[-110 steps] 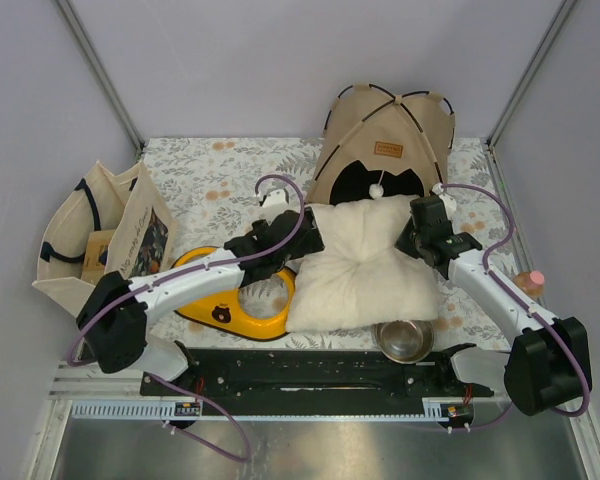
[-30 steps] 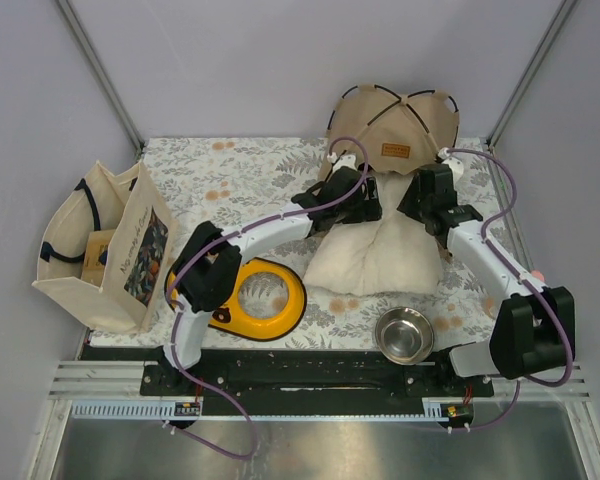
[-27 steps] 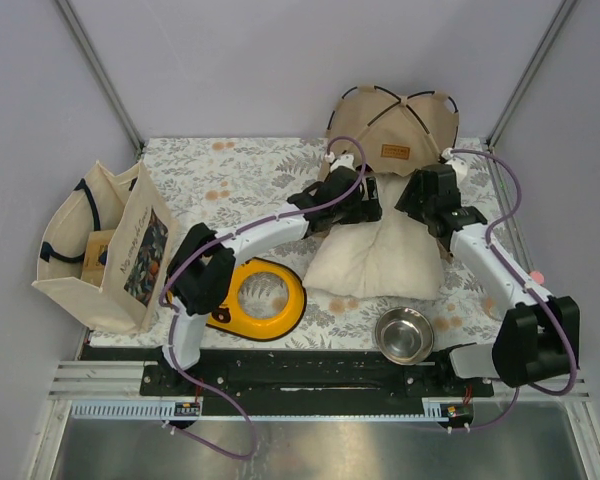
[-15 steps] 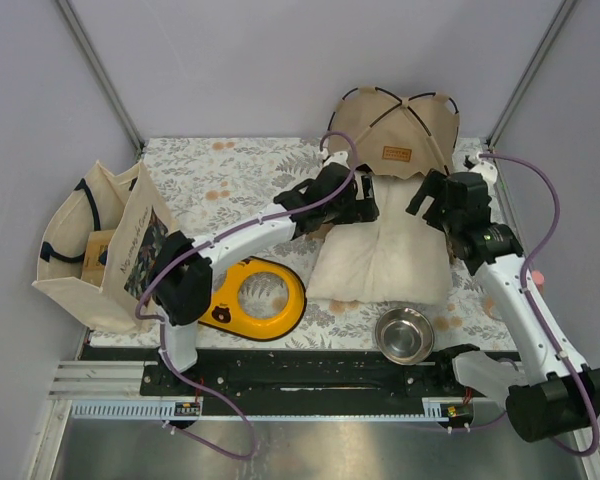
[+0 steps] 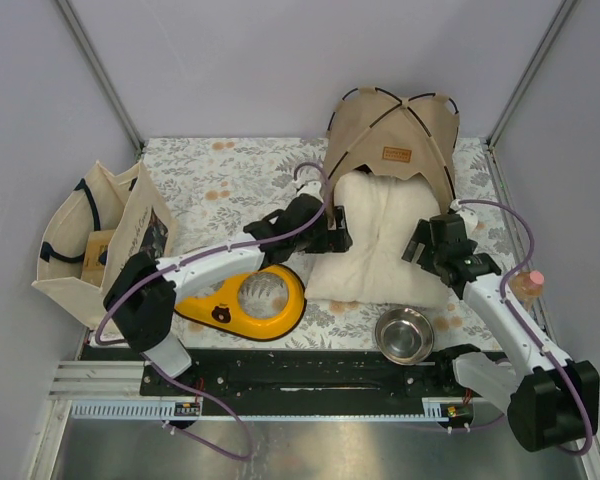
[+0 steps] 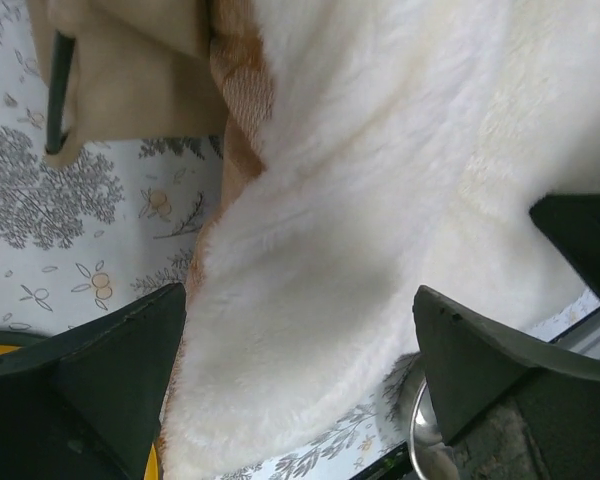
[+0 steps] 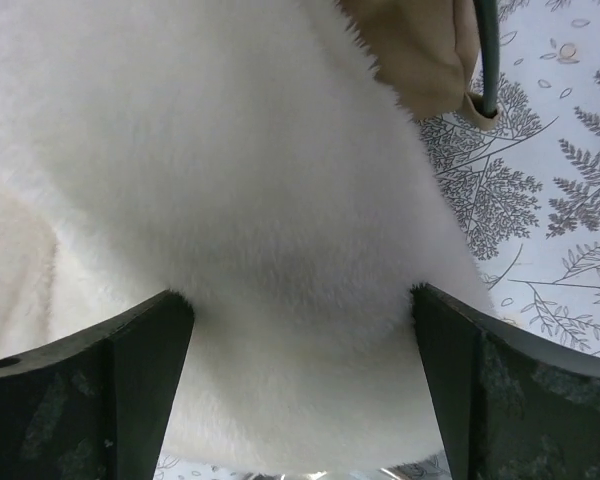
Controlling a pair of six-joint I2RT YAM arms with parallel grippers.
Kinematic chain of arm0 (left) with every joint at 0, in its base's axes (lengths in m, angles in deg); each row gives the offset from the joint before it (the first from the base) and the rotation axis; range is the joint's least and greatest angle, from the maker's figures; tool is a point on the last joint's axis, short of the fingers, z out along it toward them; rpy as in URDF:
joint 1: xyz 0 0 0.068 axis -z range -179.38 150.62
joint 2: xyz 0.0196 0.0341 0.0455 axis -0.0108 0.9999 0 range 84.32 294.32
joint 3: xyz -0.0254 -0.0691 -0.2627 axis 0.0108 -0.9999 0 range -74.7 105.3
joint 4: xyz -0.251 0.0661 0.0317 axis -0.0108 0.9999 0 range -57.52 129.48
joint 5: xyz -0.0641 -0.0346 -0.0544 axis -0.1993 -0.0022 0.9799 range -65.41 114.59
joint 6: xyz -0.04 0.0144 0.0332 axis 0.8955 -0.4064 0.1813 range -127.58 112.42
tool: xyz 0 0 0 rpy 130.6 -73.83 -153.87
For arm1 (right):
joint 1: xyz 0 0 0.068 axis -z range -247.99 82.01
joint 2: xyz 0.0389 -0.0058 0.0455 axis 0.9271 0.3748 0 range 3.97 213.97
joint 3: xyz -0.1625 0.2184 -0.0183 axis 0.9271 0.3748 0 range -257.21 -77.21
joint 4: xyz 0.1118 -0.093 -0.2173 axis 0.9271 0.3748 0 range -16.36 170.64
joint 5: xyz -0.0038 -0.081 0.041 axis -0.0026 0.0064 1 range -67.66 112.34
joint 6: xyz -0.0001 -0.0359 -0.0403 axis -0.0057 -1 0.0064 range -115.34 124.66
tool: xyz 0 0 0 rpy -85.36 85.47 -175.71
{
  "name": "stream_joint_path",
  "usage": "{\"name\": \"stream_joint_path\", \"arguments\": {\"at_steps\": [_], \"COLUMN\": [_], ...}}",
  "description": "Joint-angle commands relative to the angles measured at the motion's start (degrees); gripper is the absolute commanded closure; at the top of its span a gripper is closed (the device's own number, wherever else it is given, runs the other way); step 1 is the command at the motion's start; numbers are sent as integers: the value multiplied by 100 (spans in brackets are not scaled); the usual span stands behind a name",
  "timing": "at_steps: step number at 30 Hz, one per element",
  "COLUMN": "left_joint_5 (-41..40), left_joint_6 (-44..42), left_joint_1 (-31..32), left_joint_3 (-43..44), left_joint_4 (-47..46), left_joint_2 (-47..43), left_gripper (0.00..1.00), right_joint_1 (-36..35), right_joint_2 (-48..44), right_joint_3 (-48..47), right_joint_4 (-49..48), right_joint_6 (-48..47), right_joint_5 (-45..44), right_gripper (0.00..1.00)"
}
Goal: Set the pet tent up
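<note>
The tan pet tent [image 5: 395,125] with black poles and a brown label patch stands at the back right, its mouth facing the arms. A white fluffy cushion [image 5: 380,235] lies with its far end inside that mouth and its near part on the table. My left gripper [image 5: 332,236] is at the cushion's left edge, open, and fur lies between its wide jaws [image 6: 300,340]. My right gripper [image 5: 427,247] is at the cushion's right edge, also open, and the fur [image 7: 280,200] bulges between its fingers [image 7: 90,390]. Tent fabric [image 6: 130,90] and a pole end [image 7: 485,50] show in both wrist views.
A yellow ring-shaped object [image 5: 242,300] lies left of the cushion. A steel bowl [image 5: 403,333] sits just in front of the cushion. A cream printed tote bag [image 5: 100,240] stands at the far left. A small pink-capped bottle [image 5: 528,285] stands by the right wall.
Both arms have drawn back from the tent mouth toward the near side. Both sets of jaws have widened. The cushion now lies flatter.
</note>
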Motion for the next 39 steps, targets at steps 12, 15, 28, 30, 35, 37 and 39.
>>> {"name": "stream_joint_path", "arguments": {"at_steps": [12,15,28,30,35,37,39], "left_joint_5": [767,714,64,-24,-271,-218,-35], "left_joint_6": [138,-3,14,67,-21,-73,-47], "left_joint_1": [352,352,238,177,-43,-96,-140], "left_joint_3": [205,1224,3020,3160,3635,3653,3540], "left_joint_4": [-1254,-639,312,356,418,226,102], "left_joint_2": [758,1065,2041,2208,2708,2771,2727], "left_gripper": [97,100,100,100,100,100,91], "right_joint_1": [12,12,12,12,12,21,12], "right_joint_2": [412,403,1360,1641,2326,2590,2732], "right_joint_3": [-40,-364,-1912,-2105,-2396,-2484,-2467], "right_joint_4": [-850,-1008,-1290,-1308,-1299,-1080,-921], "right_joint_6": [281,149,-159,-133,227,446,526], "right_joint_5": [572,862,1083,960,443,222,221], "right_gripper": [100,100,100,100,100,100,100]}}
